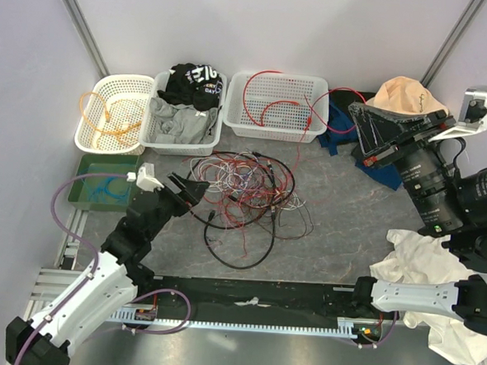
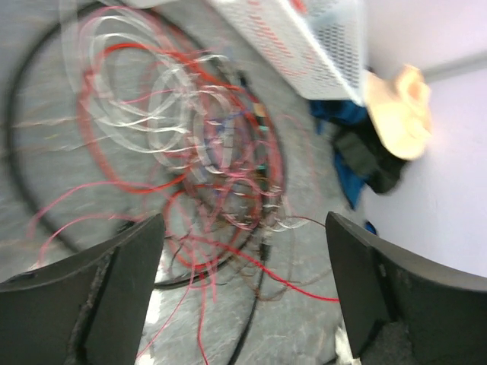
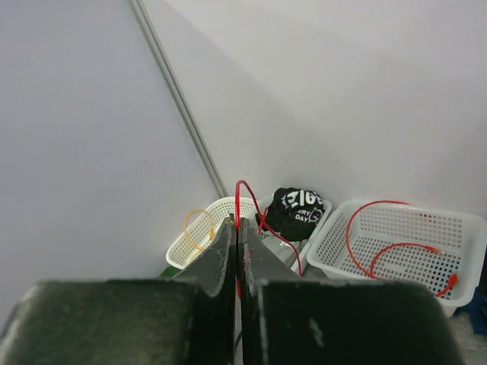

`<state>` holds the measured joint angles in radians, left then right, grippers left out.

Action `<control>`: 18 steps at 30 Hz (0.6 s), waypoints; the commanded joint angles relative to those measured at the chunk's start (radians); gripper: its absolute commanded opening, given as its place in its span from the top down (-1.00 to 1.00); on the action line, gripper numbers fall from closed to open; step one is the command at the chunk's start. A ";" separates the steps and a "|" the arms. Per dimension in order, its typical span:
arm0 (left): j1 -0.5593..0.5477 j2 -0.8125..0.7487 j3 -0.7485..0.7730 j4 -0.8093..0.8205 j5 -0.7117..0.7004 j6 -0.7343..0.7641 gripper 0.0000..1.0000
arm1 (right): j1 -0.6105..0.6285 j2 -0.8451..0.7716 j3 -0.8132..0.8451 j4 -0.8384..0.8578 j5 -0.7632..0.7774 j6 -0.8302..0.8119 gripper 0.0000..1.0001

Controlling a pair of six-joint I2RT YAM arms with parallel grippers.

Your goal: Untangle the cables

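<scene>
1. red, black and white cables lie in one tangled heap on the grey surface, near the baskets.
2. left end effector hangs at the heap's left edge, jaws wide apart, gripping nothing.
3. right end effector is closed on a red cable, raised at the far right.
4. black cloth in the middle basket bears white lettering; "day" is readable.
</scene>
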<state>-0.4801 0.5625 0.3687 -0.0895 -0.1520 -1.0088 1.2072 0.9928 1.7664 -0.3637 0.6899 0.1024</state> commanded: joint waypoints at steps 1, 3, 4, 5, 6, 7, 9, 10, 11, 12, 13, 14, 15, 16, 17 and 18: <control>-0.005 0.035 -0.050 0.441 0.271 0.157 -0.97 | 0.005 0.029 -0.019 -0.015 -0.004 -0.009 1.00; -0.011 0.068 -0.048 0.534 0.330 0.188 -0.99 | 0.005 0.032 -0.027 -0.015 -0.015 0.003 1.00; -0.011 0.085 -0.039 0.583 0.356 0.211 -0.99 | 0.005 0.030 -0.034 -0.015 -0.020 0.006 1.00; -0.023 0.106 -0.027 0.621 0.364 0.223 -0.99 | 0.005 0.032 -0.036 -0.015 -0.030 0.011 1.00; -0.035 0.117 -0.024 0.657 0.365 0.240 -0.99 | 0.005 0.036 -0.039 -0.017 -0.033 0.011 1.00; -0.047 0.126 -0.011 0.709 0.361 0.281 -0.99 | 0.005 0.037 -0.041 -0.018 -0.039 0.014 1.00; -0.101 0.169 0.028 0.708 0.358 0.346 -0.99 | 0.005 0.038 -0.047 -0.018 -0.047 0.014 1.00; -0.124 0.184 0.074 0.699 0.359 0.416 -0.99 | 0.005 0.038 -0.056 -0.021 -0.049 0.019 1.00; -0.177 0.203 0.097 0.677 0.358 0.453 -0.99 | 0.005 0.037 -0.062 -0.020 -0.047 0.020 1.00; -0.210 0.235 0.114 0.675 0.353 0.493 -0.99 | 0.005 0.033 -0.071 -0.020 -0.050 0.023 1.00; -0.244 0.253 0.146 0.674 0.342 0.585 -0.99 | 0.005 0.030 -0.088 -0.021 -0.050 0.025 1.00; -0.305 0.264 0.165 0.651 0.336 0.634 -0.99 | 0.005 0.027 -0.096 -0.021 -0.052 0.032 1.00; -0.330 0.293 0.182 0.640 0.322 0.677 -0.99 | 0.005 0.020 -0.105 -0.021 -0.055 0.037 1.00; -0.350 0.307 0.208 0.636 0.315 0.750 -0.99 | 0.005 0.015 -0.120 -0.021 -0.059 0.040 1.00; -0.376 0.318 0.217 0.633 0.318 0.777 -0.99 | 0.005 0.012 -0.127 -0.021 -0.062 0.048 1.00; -0.382 0.333 0.226 0.634 0.321 0.797 -0.99 | 0.005 0.006 -0.133 -0.020 -0.066 0.051 1.00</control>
<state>-0.8043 0.8547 0.5270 0.5087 0.1654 -0.4751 1.2072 1.0275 1.6527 -0.3878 0.6430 0.1307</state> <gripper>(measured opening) 0.993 0.010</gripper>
